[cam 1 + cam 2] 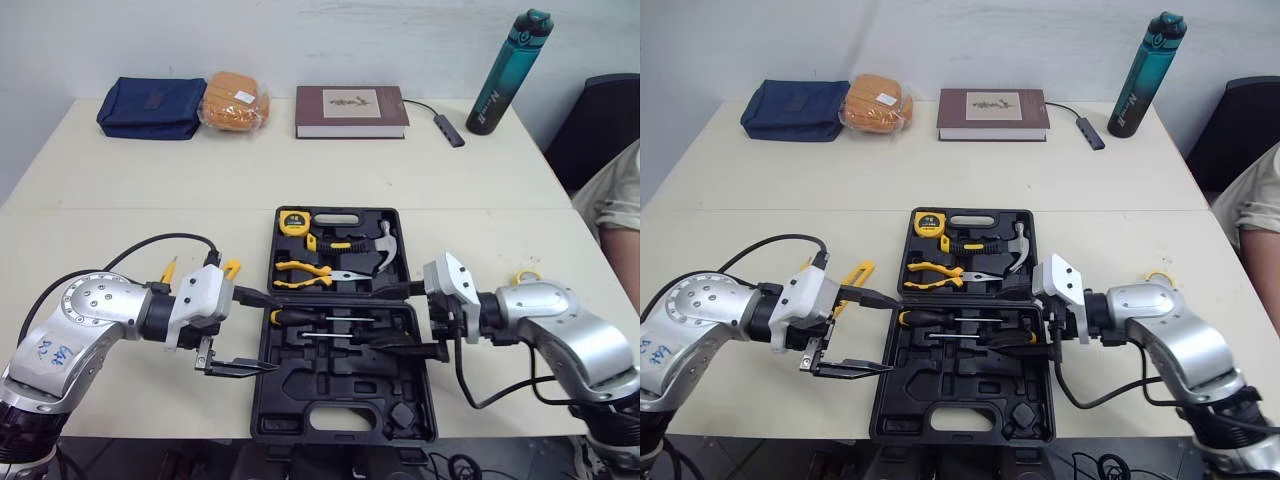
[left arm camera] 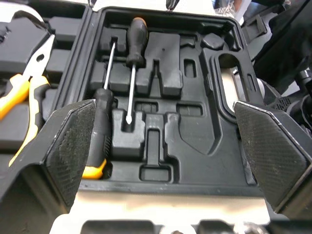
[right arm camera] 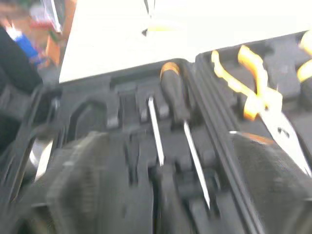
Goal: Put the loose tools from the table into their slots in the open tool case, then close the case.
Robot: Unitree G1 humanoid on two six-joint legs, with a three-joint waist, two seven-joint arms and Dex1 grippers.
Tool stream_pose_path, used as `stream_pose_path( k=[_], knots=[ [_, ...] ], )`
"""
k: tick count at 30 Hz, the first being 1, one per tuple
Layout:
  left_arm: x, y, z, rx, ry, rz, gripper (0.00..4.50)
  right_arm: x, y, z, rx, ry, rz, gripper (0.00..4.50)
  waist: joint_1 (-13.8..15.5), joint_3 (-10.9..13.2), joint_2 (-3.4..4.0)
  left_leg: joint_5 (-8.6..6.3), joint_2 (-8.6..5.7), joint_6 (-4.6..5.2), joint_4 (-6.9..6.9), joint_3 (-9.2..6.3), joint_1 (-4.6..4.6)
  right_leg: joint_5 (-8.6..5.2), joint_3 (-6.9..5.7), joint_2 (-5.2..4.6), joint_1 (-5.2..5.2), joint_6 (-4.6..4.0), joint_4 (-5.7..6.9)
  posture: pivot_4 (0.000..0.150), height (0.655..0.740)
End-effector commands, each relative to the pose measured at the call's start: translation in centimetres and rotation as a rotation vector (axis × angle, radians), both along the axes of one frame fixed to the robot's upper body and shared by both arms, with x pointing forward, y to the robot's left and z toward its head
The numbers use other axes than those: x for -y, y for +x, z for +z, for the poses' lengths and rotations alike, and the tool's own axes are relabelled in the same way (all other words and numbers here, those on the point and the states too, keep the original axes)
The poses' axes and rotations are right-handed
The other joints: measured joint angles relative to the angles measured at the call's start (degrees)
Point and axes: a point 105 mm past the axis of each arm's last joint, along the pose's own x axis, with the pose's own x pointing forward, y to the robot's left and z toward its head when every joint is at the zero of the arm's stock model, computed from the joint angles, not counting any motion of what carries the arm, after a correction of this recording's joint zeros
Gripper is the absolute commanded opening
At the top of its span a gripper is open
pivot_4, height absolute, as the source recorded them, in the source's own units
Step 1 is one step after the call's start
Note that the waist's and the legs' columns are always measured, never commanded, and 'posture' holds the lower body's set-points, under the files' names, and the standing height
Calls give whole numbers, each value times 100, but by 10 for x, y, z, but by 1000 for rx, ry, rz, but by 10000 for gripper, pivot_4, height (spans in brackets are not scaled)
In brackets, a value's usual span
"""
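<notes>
The tool case point(image 1: 345, 420) has empty near slots. The left end effector point(image 1: 277, 332) and right end effector point(image 1: 368, 320) hover open and empty. A yellow-handled tool point(image 1: 855, 272) lies loose to the left.

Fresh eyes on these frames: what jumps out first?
The open black tool case sits in the middle of the table, hammer, pliers and tape measure in its far half, two screwdrivers in its near half. The left claw and right claw, both open, reach over that near half. A yellow-handled tool lies loose on the table left of the case.
</notes>
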Motion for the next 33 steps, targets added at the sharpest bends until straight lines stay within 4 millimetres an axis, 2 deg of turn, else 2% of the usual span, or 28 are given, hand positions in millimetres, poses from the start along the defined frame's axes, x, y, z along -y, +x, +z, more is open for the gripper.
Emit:
stream_pose_path(
  k=[1, 3, 5, 15, 20, 27, 33],
  knots=[
    [5, -2, 5, 14, -7, -23, 45000, -1, 3, -7, 51, -23, 17, 20038, 1, 0, 0, 0, 0, 0, 0, 1, -1, 0, 0, 0, -1, 0, 0, 1500, 7400],
    [7, -1, 6, 16, -7, -31, 45000, -1, 4, -17, 55, -53, 24, 8359, 2, 0, 0, 0, 0, 0, 1, 1, -1, 0, 0, 0, -1, 0, 0, 1500, 7400],
    [8, -1, 7, 17, -8, -33, 45000, -2, 6, -22, 54, -61, 13, 506, 0, 0, 0, 0, -1, 0, 2, 1, -1, 0, 0, 0, -1, 0, 1, 1500, 7400],
    [9, 1, 8, 21, -8, -38, 45000, -4, 4, -39, 29, -129, 28, 506, -1, 0, 0, 1, 0, -2, 5, 1, -1, 0, 1, 1, -3, 0, 7, 1500, 7400],
    [11, 2, 9, 25, -11, -40, 45000, 3, 10, -57, -4, -228, -22, 506, -11, -1, -2, 2, 0, -3, 6, 1, 2, 0, 1, 2, -1, 0, 8, 1500, 7400],
    [11, 2, 8, 25, -10, -38, 45000, 15, 4, -82, -80, -377, -51, 506, -2, -6, -8, 0, 2, -3, 5, -4, 36, 0, -4, 1, 39, 0, 0, 1500, 7400],
    [12, 2, 6, 24, -11, -39, 45000, 14, 4, -87, -92, -372, -76, 506, -2, -40, -35, -5, 1, -8, 5, -25, 46, -1, -20, -2, 59, -1, -13, 1500, 7400]
  ],
)
